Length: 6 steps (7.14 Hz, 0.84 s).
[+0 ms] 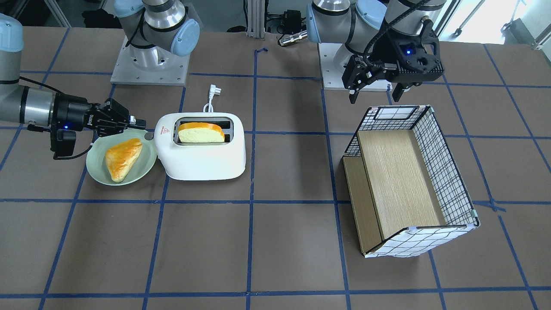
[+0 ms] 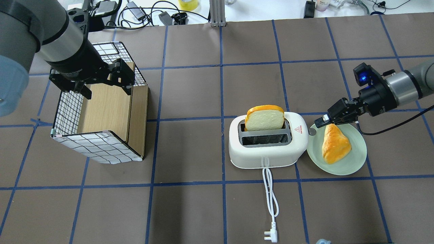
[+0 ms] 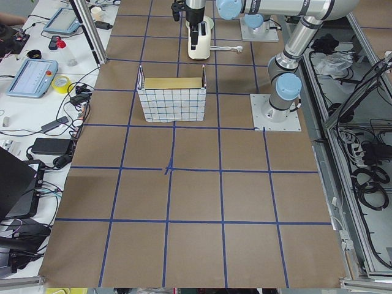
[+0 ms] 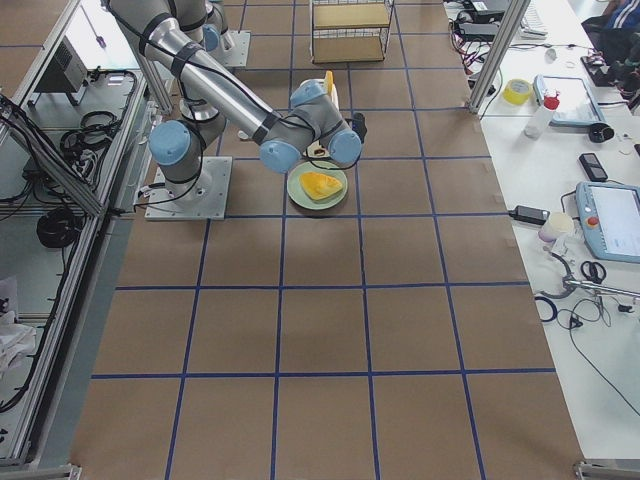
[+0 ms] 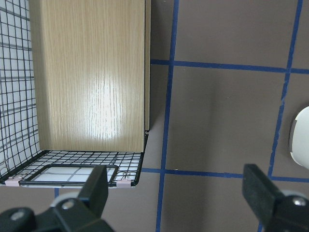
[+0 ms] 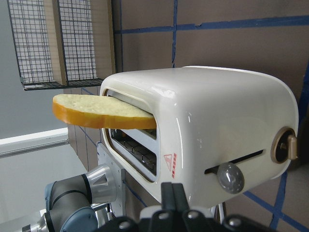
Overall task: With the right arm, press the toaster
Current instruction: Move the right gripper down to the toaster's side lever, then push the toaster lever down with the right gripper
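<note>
White toaster (image 2: 247, 157) with the right gripper (image 2: 320, 121) at its end

The toaster is rounded, glossy and two-slotted, with a red triangle logo (image 2: 299, 129), a grey knob (image 6: 230, 177) on its end and a white cord (image 2: 271, 200) trailing toward the near edge. It stands right of the table's middle with a bread slice (image 2: 264, 118) in its far slot. A green plate (image 2: 352, 162) lies just beside its right end. The right gripper's fingers are pressed together, their tips just beside that end. The left gripper (image 5: 176, 181) hangs with its fingers spread over the checked box (image 2: 101, 145), far left.
</note>
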{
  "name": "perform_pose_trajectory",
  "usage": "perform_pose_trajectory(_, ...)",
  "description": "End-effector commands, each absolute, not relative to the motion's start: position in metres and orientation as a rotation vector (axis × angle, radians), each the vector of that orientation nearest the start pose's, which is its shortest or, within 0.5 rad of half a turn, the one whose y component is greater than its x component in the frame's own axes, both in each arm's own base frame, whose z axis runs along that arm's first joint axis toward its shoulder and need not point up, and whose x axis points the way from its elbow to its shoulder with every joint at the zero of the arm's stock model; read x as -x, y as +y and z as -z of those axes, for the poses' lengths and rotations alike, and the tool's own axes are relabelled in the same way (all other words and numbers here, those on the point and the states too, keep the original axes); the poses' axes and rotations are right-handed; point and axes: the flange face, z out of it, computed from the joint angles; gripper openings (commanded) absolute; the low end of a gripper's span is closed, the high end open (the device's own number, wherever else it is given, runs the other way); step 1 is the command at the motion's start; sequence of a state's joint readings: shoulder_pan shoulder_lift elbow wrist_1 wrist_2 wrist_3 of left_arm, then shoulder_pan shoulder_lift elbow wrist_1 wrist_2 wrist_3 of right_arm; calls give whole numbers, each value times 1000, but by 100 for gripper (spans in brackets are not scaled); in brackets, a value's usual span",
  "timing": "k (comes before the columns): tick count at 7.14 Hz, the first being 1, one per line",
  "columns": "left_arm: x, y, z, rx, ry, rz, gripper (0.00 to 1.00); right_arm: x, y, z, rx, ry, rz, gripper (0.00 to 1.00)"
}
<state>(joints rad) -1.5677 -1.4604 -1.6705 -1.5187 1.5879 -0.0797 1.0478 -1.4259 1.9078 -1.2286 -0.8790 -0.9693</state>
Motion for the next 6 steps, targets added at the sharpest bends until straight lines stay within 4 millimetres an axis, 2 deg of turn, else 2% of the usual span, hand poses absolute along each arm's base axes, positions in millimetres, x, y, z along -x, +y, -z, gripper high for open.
perform_pose_trajectory(1, 130, -451, -496, 130, 3121, 99, 100, 42, -466, -264, 140, 2111, -168, 0)
perform_pose_trajectory(3, 130, -451, -496, 130, 3123, 99, 100, 43, -469, -253, 147, 2116, -159, 0)
perform_pose_trajectory(5, 130, -451, -496, 130, 3123, 99, 100, 39, -461, -231, 158, 2131, -138, 0)
perform_pose_trajectory(6, 130, -451, -496, 130, 3121, 99, 100, 39, -461, -230, 161, 2136, -131, 0)
